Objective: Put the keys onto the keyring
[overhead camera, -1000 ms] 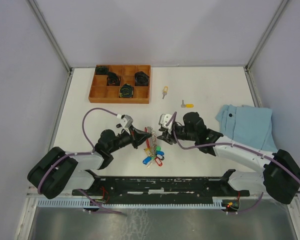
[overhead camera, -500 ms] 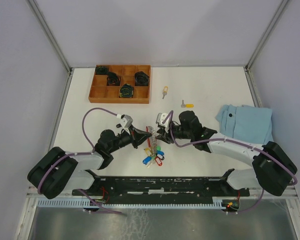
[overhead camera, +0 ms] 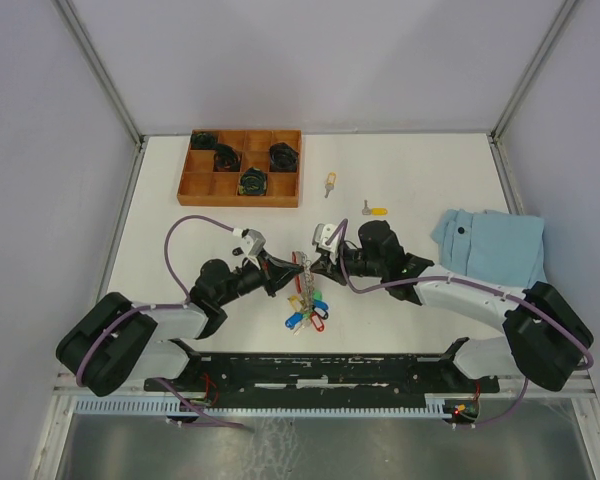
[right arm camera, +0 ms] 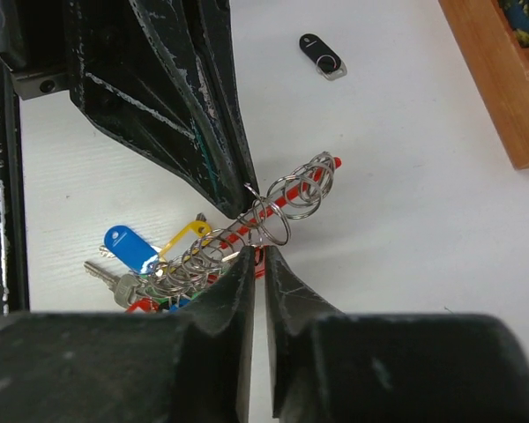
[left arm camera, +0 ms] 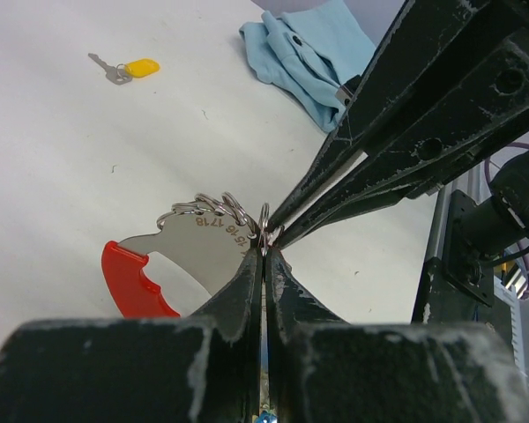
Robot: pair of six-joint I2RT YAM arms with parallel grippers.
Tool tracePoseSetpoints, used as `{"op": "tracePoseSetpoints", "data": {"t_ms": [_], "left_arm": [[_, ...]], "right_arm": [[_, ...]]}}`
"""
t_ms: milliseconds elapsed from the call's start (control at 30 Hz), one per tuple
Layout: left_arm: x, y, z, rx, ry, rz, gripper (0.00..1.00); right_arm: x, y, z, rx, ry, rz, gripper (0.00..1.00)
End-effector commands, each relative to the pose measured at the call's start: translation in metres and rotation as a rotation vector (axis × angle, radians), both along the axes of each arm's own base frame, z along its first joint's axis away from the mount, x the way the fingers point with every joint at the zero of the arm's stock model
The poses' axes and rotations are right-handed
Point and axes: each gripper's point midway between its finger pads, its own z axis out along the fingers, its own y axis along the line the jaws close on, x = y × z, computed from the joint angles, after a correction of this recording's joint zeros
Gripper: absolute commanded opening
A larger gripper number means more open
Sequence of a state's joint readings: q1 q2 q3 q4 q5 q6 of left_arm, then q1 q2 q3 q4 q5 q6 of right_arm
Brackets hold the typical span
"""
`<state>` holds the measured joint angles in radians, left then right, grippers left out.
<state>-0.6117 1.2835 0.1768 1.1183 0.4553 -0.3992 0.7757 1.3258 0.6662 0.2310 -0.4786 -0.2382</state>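
The keyring (overhead camera: 305, 290) sits a little in from the middle of the tabletop's near edge, between our two arms. Its bunch of blue, green, red and yellow tags (overhead camera: 308, 312) trails down toward that edge, while its top end is lifted and held.

Our left pincer (left arm camera: 264, 264) is clenched on the keyring's upper end, where the flat metal piece (left arm camera: 203, 242) and the red strap (left arm camera: 132, 282) meet the stack of split rings (right arm camera: 282, 207). We judge that this grip is there to steady the bunch and hold the rings up off the tabletop, so the other arm can work on them.

Our right pincer (right arm camera: 257, 264) comes in from the opposite side, tip to tip with the left one. Its jaws are narrowed to a thin gap right at the rings. We cannot tell whether they already pinch a ring or only bracket it. The opposed pose suggests we mean to pry or hold one ring open.

The keys are not yet on the ring. A yellow-tagged key (overhead camera: 376, 210) lies loose farther in toward the far edge. A second key (overhead camera: 330, 181) lies beyond it, just right of the wooden tray (overhead camera: 238, 201) by the far left corner. A blue cloth (overhead camera: 490, 245) lies at the right edge, well apart from the work.
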Motion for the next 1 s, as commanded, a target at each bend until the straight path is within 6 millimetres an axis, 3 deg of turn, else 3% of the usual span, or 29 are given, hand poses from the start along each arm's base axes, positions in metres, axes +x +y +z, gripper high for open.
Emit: {"op": "tracePoseSetpoints", "data": {"t_ms": [0,67,467,700,967], "left_arm": [[0.003,-0.003,0.031,-0.073,-0.108,-0.006,0.03],[0.006,0.000,0.032,-0.091,-0.101,0.020,0.03],[0.016,0.005,0.049,-0.258,-0.064,0.151,0.03],[0.016,0.005,0.040,-0.259,-0.036,0.160,0.03],[0.010,0.006,0.013,-0.122,-0.013,0.139,0.31]], "right_arm": [[0.006,0.012,0.027,0.065,-0.051,0.031,0.07],[0.003,0.013,0.026,0.062,-0.051,0.053,0.01],[-0.008,0.021,0.015,-0.027,-0.122,0.130,0.01],[-0.001,0.008,0.017,-0.108,-0.192,0.093,0.01],[0.007,-0.001,0.030,-0.197,-0.259,0.102,0.01]]}}
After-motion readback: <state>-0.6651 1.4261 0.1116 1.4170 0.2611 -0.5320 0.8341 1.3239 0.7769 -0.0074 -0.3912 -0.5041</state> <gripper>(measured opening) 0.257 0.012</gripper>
